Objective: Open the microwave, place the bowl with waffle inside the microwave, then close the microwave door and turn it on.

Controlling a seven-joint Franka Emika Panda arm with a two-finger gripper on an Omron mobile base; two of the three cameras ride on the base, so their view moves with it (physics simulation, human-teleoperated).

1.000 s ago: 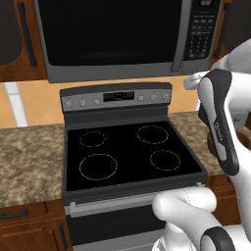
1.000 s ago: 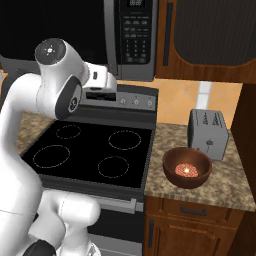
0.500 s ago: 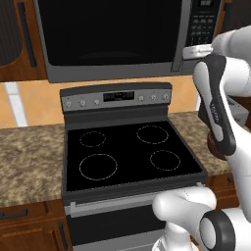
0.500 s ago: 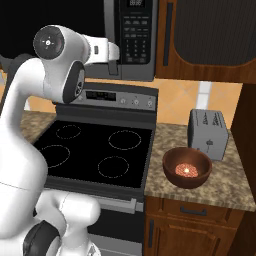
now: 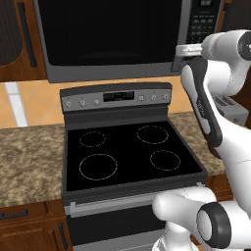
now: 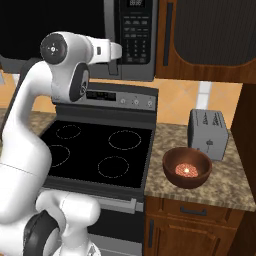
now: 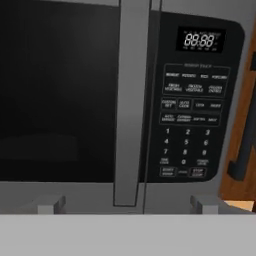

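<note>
The microwave hangs above the stove with its black glass door shut. A grey vertical handle runs between the door and the keypad strip. My gripper is open and faces the handle from close by, one fingertip on each side of it and nothing between them. From the base views my hand is raised to the microwave's lower right front. The reddish-brown bowl with waffle rests on the granite counter to the right of the stove.
The black four-ring stove lies directly under the microwave. A grey toaster stands just behind the bowl. Wooden cabinets flank the microwave. My arm arches over the stove's left side.
My hand has risen from stove-panel height up to the microwave's handle and lower right corner. The bowl and toaster have not moved.
</note>
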